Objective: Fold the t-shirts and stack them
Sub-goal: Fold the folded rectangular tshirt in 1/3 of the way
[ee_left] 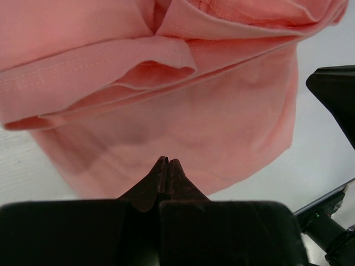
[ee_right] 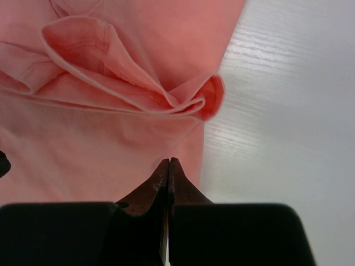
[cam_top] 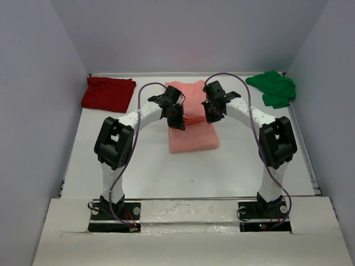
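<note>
White tabletop [cam_top: 138, 172], pale lilac walls on three sides, two arms bolted at the near edge. Salmon-pink t-shirt [cam_top: 191, 138] lies mid-table, partly folded into a rough oblong with loose layers heaped across its far half. Dark red t-shirt [cam_top: 108, 93] sits far left, roughly folded. Bright green t-shirt [cam_top: 273, 87] is a crumpled heap far right. Both are well apart from the pink one. Left gripper [cam_top: 176, 123] and right gripper [cam_top: 212, 115] hang over the pink shirt's two sides. In the wrist views each pair of fingers is pressed tip to tip, and no cloth shows between them. Whether a thin layer is nipped underneath, cannot tell. Left wrist view: a stitched hem doubled over on itself, with smooth single cloth beneath. Right wrist view: a sleeve bunched into a ruffle at the shirt's right edge, beside bare table. Judgement on handling: light, limp jersey that will sag and slide rather than hold a crease, so one loose layer may peel off alone. Best hold looks like the thicker hemmed edges or outer corners, both sides together.
</note>
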Motion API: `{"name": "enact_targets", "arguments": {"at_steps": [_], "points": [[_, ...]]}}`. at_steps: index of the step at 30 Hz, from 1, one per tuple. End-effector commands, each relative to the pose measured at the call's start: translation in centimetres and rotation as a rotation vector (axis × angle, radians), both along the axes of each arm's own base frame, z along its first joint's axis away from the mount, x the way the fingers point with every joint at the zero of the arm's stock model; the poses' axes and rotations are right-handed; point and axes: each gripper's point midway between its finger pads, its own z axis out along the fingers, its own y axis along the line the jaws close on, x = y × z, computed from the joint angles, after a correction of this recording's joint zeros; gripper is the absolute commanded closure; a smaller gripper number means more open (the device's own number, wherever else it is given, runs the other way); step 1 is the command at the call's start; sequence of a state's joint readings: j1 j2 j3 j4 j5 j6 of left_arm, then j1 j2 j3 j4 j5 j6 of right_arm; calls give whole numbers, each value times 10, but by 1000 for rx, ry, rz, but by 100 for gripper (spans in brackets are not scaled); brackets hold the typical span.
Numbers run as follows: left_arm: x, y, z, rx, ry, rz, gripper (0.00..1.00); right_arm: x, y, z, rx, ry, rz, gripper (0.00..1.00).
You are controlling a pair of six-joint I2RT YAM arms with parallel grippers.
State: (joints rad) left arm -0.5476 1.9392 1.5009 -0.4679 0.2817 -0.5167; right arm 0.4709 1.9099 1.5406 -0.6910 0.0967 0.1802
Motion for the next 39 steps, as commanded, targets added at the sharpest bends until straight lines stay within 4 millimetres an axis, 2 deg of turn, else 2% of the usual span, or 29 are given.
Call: {"name": "enact_targets", "arguments": {"at_steps": [1, 6, 14, 24, 30, 35, 39], "points": [[13, -14, 8, -26, -13, -10, 100, 21, 15, 0, 41, -33, 10, 100], [21, -19, -2, -14, 6, -11, 100, 33, 22, -5, 39, -35, 19, 100], [35, -21, -6, 15, 0, -11, 100, 42, 28, -17, 33, -16, 36, 100], [48, -22, -21, 38, 23, -8, 100, 58, 27, -13, 0, -48, 25, 100], [61, -5, -28, 70, 21, 32, 100, 72, 28, -22, -35, -46, 31, 100], [71, 9, -27, 76, 19, 60, 100, 82, 29, -37, -12, -15, 26, 100], [82, 16, -19, 74, -7, 80, 100, 84, 28, -63, -15, 31, 30, 100]]}}
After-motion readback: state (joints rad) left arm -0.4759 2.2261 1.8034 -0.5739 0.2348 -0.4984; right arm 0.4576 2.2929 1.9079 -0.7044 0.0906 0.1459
